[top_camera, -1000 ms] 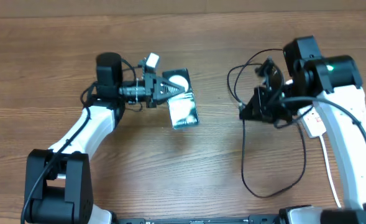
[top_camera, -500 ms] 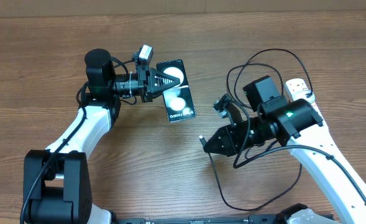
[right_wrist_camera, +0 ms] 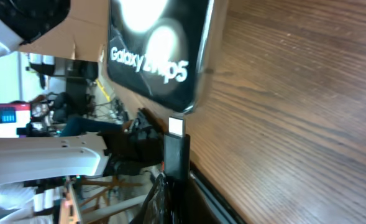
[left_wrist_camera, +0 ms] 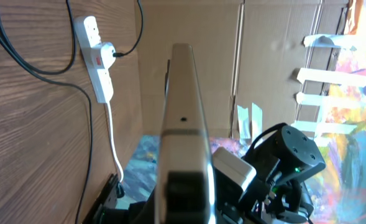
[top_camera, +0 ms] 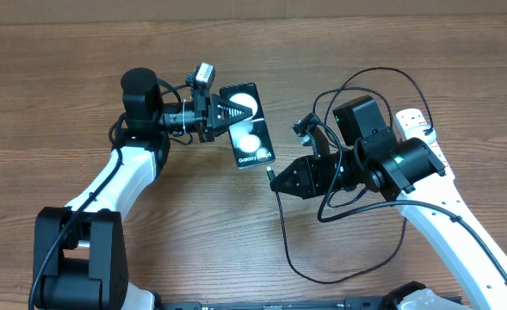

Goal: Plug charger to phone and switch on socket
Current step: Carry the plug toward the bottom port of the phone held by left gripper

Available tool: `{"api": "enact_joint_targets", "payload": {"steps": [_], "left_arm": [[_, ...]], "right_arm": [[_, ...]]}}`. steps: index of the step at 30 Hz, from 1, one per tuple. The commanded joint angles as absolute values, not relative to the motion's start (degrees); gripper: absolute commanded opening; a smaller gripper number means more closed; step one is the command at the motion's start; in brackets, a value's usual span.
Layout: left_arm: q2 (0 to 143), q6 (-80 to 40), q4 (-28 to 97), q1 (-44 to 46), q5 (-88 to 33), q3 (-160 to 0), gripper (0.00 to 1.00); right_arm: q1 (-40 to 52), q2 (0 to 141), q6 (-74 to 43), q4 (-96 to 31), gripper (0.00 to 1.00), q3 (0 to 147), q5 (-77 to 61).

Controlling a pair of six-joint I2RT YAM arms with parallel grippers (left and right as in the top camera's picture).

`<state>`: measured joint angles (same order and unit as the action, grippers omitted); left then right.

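Right wrist view: the phone (right_wrist_camera: 158, 50) reads "Galaxy", then blurred letters ending in 5. Right fingers (top_camera: 292, 179) are clamped on the charger (right_wrist_camera: 176, 152), its tip just beside the phone's end. Left fingers (top_camera: 231, 110) clamp the phone, tilted over the counter (top_camera: 193, 232). Overhead, the outstretched right arm (top_camera: 442, 215) covers part of the socket (left_wrist_camera: 99, 59).

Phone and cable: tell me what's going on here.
The left gripper is clamped on the phone by its upper end, presenting the bottom edge to the other arm. The right gripper is shut on the charger just behind its connector. The metal tip is close to the phone's bottom edge but not yet inserted. The socket lies on the table beyond the right arm, with neither gripper on it.
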<state>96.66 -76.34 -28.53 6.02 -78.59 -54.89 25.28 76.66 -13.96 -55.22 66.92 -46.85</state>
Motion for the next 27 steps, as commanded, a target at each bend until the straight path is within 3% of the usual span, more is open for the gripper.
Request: {"api": "enact_joint_targets", "payload": {"steps": [1,27], "left_arm": [[96.73,-76.82,-28.99,6.42,-77.36,-55.4,0.04],[96.73,-78.85,-28.97,7.16,-79.13,-55.37,0.04]], "right_arm": [[25.45,75.99,-15.05,-54.89,0.04,67.11,-49.23],[28.49,77.01,-15.05,-49.6,0.04,67.13,-45.63]]}}
